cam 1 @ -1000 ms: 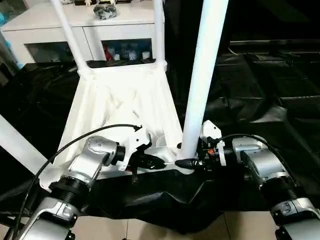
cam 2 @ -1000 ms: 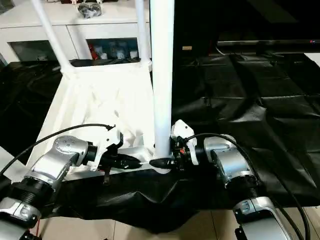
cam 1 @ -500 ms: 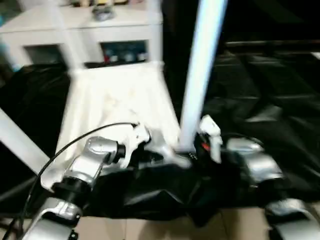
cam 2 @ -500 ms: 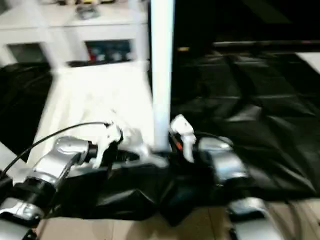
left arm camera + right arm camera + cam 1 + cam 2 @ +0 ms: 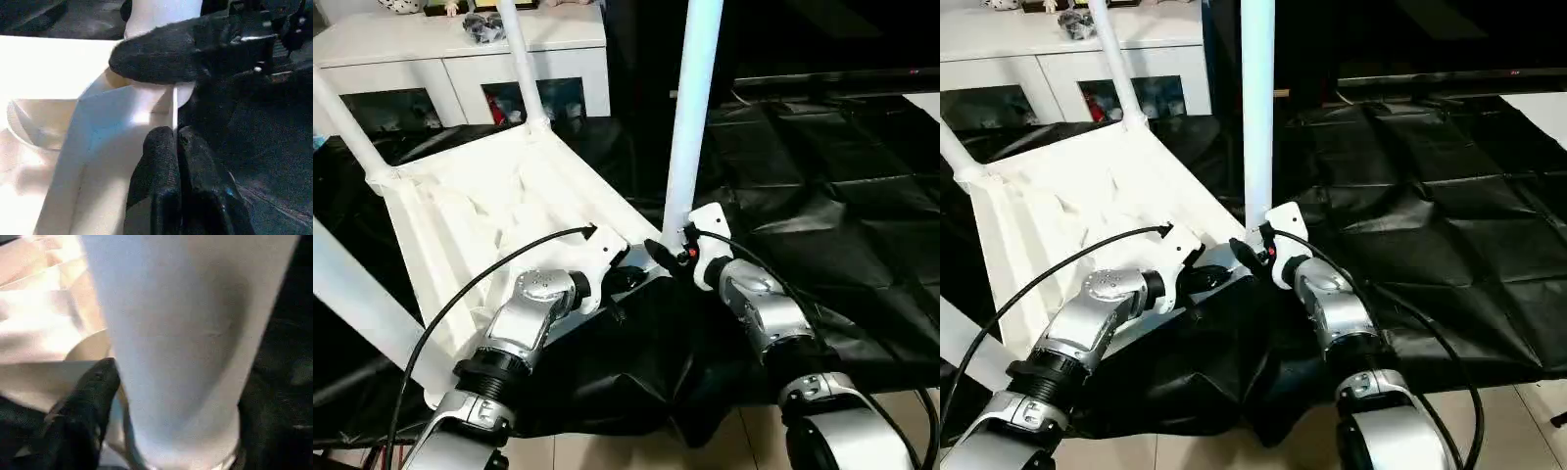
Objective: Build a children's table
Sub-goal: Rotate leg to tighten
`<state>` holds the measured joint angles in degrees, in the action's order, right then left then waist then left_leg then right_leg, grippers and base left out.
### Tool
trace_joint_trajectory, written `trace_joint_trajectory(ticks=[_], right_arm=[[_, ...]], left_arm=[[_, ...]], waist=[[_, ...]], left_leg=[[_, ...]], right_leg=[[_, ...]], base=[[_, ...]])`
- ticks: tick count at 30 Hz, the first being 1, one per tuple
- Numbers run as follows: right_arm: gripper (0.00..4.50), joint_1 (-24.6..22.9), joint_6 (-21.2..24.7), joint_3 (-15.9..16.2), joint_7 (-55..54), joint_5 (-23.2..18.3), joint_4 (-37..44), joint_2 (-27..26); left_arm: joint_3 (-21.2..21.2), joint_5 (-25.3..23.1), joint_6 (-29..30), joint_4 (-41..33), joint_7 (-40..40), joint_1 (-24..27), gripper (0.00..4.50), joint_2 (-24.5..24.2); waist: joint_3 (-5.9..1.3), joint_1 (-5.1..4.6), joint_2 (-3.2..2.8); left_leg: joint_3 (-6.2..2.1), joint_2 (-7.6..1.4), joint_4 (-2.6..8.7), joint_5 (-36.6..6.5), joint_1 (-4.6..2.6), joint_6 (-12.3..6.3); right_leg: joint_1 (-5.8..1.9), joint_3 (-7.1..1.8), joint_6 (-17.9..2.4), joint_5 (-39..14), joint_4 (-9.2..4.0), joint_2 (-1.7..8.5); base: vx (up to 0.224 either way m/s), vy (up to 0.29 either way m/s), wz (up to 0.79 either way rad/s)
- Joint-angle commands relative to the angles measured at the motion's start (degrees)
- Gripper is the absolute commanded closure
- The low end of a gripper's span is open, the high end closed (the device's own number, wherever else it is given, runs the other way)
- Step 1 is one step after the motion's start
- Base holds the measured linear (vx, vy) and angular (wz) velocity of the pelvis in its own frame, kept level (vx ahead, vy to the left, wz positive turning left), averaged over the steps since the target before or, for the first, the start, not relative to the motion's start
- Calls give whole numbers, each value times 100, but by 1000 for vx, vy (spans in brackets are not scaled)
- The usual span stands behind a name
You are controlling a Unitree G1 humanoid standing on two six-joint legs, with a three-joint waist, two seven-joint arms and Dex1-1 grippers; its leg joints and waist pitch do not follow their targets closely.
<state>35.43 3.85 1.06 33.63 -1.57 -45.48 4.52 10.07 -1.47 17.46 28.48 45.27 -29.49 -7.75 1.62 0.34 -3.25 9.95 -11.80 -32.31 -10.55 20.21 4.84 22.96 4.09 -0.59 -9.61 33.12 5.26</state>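
A counter draped in crinkled black sheeting fills most of the scene, its loose edge sagging toward a pale tiled floor. Behind it stands a white cabinet with glass doors, coloured items dimly visible inside and small objects resting on top. Beyond the counter the room is dark.

The children's table lies upside down on black sheeting, its white ribbed underside facing up. Four white tapered legs stand in its rounded corner sockets: two far legs lean slightly, a near leg rises almost upright from its socket, and another leg slants across the near left.
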Motion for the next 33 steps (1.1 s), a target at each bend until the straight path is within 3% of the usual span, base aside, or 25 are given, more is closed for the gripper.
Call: trace_joint_trajectory(ticks=[1,3,7,10,14,15,17,19,21,28,29,30,31,32,33], right_arm=[[60,-141,86,566,583,14,-32,-235],[60,-215,-162,733,1197,84,162,161],[60,-303,-233,855,2034,6,439,537],[60,-401,-78,987,2811,-152,765,798],[60,-588,164,1419,3954,-330,1255,1198],[75,-614,208,1484,4089,-342,1315,1243],[91,-648,236,1554,4230,-336,1380,1274],[110,-681,313,1620,4366,-335,1434,1271],[121,-724,437,1669,4496,-371,1542,1283],[162,-831,744,1707,4673,-461,1830,1360],[174,-834,741,1682,4630,-461,1813,1341],[174,-824,684,1494,4209,-441,1639,1156],[182,-817,659,1433,4049,-427,1578,1090],[183,-807,594,1366,3821,-385,1497,1009],[183,-807,592,1362,3806,-381,1494,1004]], left_arm=[[323,98,-160,-167,213,-50,450,176],[436,161,-217,-274,599,22,450,4],[524,224,-284,-348,1010,81,450,-182],[568,281,-341,-377,1379,101,450,-340],[651,391,-489,-362,2035,103,450,-633],[659,401,-499,-343,2103,92,450,-671],[684,383,-560,-287,2202,62,450,-736],[686,371,-585,-223,2278,15,450,-795],[691,381,-574,-203,2344,-15,450,-837],[703,402,-591,-164,2489,-31,450,-884],[694,402,-579,-164,2460,-26,450,-870],[614,392,-515,-147,2186,-15,450,-749],[584,386,-499,-134,2088,-18,450,-707],[556,378,-475,-122,1982,-21,450,-658],[555,377,-473,-121,1976,-21,450,-655]], waist=[[-293,27,42],[-307,36,42],[-320,79,31],[-311,184,32],[-303,270,43],[-291,271,70],[-286,303,52],[-266,298,89],[-267,305,78],[-290,319,81],[-290,316,84],[-291,310,49],[-284,303,60],[-270,295,64],[-241,273,60]], left_leg=[[11,-63,327,-1353,46,-449],[9,-65,315,-1264,49,-474],[35,-82,273,-996,56,-665],[46,-102,268,-1008,42,-738],[42,-113,280,-1136,20,-702],[48,-119,286,-1170,26,-688],[45,-122,295,-1242,4,-599],[37,-116,324,-1377,11,-502],[32,-114,328,-1381,-1,-452],[36,-106,306,-1142,10,-489],[36,-105,305,-1143,14,-488],[39,-107,306,-1190,4,-464],[37,-100,311,-1224,10,-440],[36,-96,320,-1272,19,-421],[24,-87,345,-1563,-6,-319]], right_leg=[[-308,-160,-1223,-1421,-392,219],[-322,-157,-1270,-1257,-372,220],[-323,-158,-1486,-706,-314,210],[-326,-153,-1489,-771,-312,205],[-313,-158,-1440,-987,-316,211],[-308,-164,-1421,-1048,-325,213],[-289,-176,-1386,-1213,-338,225],[-291,-175,-1274,-1533,-359,223],[-286,-184,-1201,-1653,-372,226],[-298,-189,-1264,-1313,-336,225],[-299,-188,-1265,-1320,-336,226],[-289,-186,-1265,-1349,-348,223],[-294,-184,-1258,-1392,-351,220],[-293,-182,-1235,-1485,-361,220],[-278,-168,-1086,-2062,-424,232]], base=[[0,0,0],[0,0,0],[0,0,0],[0,0,0],[0,0,0],[0,0,0],[0,0,0],[0,0,0],[0,0,0],[0,0,0],[0,0,0],[0,0,0],[0,0,0],[0,0,0],[0,0,0]])
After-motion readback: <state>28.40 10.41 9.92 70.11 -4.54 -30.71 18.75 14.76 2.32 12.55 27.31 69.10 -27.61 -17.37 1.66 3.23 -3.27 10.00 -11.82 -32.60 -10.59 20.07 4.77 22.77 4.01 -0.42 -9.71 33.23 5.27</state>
